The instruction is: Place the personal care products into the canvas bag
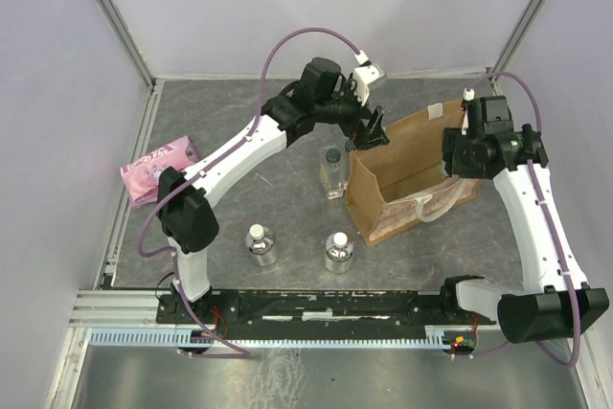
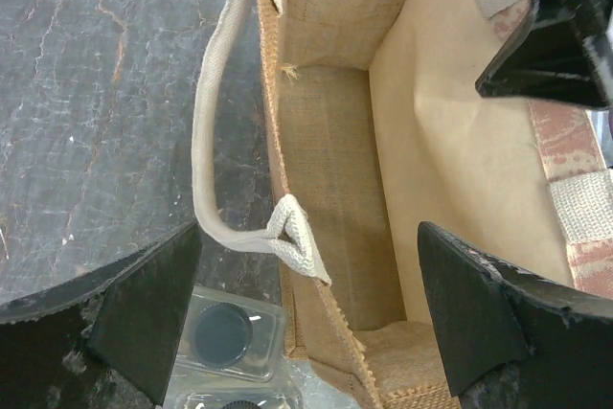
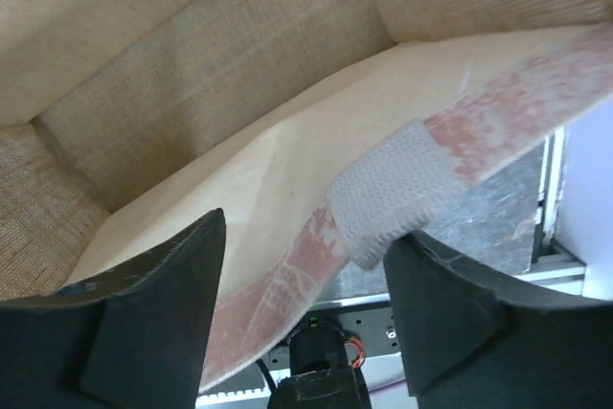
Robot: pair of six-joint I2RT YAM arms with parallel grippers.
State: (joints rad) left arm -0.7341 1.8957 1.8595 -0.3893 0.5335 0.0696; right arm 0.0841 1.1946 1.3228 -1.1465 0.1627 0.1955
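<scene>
The canvas bag (image 1: 412, 174) stands open at centre right, and the part of its inside that shows holds nothing. My left gripper (image 1: 369, 131) is open and empty over the bag's far left corner. In the left wrist view (image 2: 306, 318) its jaws straddle the bag's rim (image 2: 316, 189) beside a white handle (image 2: 215, 122). Two clear rectangular bottles (image 1: 333, 171) with dark caps (image 2: 222, 329) stand against the bag's left side. Two round silvery bottles (image 1: 260, 244) (image 1: 338, 251) stand near the front. My right gripper (image 1: 460, 155) is open, astride the bag's patterned front wall (image 3: 287, 265) and its strap (image 3: 393, 203).
A flat pink packet (image 1: 158, 168) lies at the left edge of the grey mat. White walls and metal frame posts close in the back and sides. The rail with the arm bases (image 1: 316, 306) runs along the near edge.
</scene>
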